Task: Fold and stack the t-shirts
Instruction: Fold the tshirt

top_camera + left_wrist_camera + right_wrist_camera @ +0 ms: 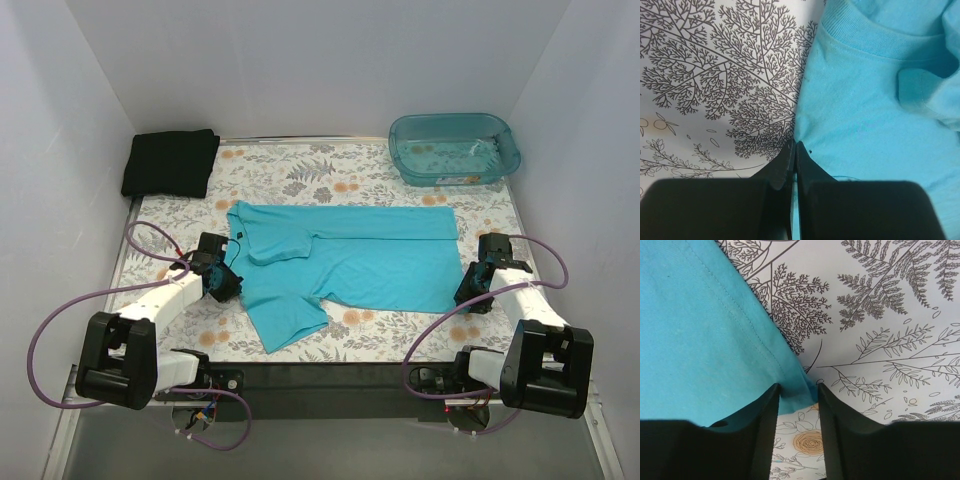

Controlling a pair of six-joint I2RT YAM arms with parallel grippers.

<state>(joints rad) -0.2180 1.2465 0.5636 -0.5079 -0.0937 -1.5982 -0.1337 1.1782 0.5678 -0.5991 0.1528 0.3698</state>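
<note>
Two shirts in top view: turquoise t-shirt lies between the pincers, its long axis running from left gripper to right gripper. Black t-shirt sits folded well beyond the left gripper, apart. Each arm is nearest its own end.

Left wrist view: jaws clenched on the shirt's side edge, collar ahead and to the right.

Right wrist view: jaws apart, straddling the hem corner, cloth spreading ahead-left; nothing clamped yet.

No labels or writing readable anywhere.
</note>
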